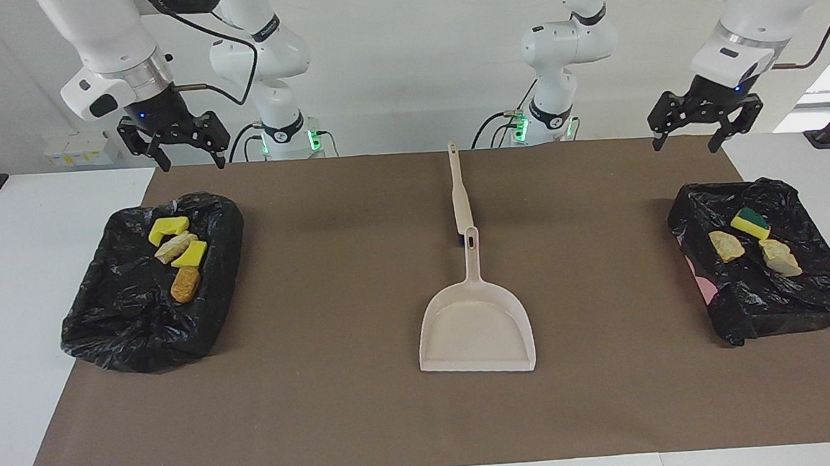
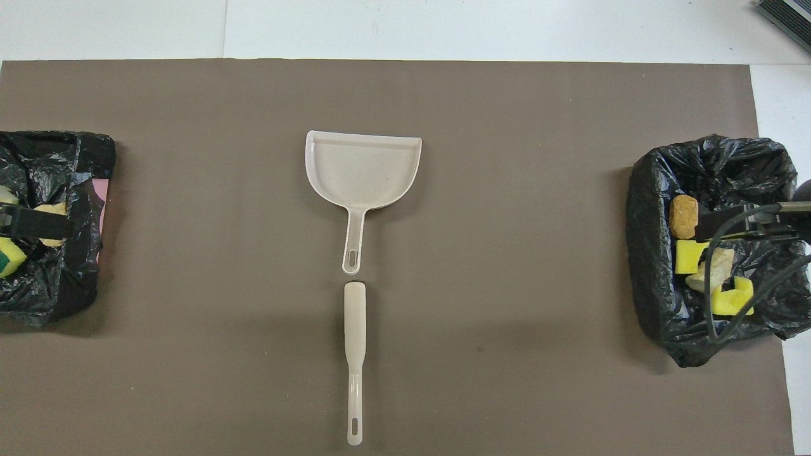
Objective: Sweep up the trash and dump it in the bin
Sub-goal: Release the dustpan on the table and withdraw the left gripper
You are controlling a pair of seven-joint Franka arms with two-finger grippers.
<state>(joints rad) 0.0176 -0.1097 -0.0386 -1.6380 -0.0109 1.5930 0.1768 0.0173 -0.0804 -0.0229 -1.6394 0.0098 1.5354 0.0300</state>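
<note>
The trash lies in two black-bagged bins. Yellow sponge pieces [image 1: 168, 228], a tan lump and an orange-brown lump [image 1: 185, 284] lie in the bin [image 1: 133, 337] at the right arm's end. A green-topped yellow sponge [image 1: 749, 223] and two tan lumps [image 1: 726, 245] lie in the bin [image 1: 787, 304] at the left arm's end. My right gripper [image 1: 193, 160] hangs open and empty over the inner edge of its bin. My left gripper [image 1: 685, 144] hangs open and empty over the mat by its bin.
A beige dustpan [image 1: 476, 330] lies empty at the middle of the brown mat [image 1: 325, 411], handle toward the robots. A beige brush [image 1: 459, 194] lies in line with it, nearer to the robots. In the overhead view they show as dustpan [image 2: 364, 168] and brush [image 2: 355, 342].
</note>
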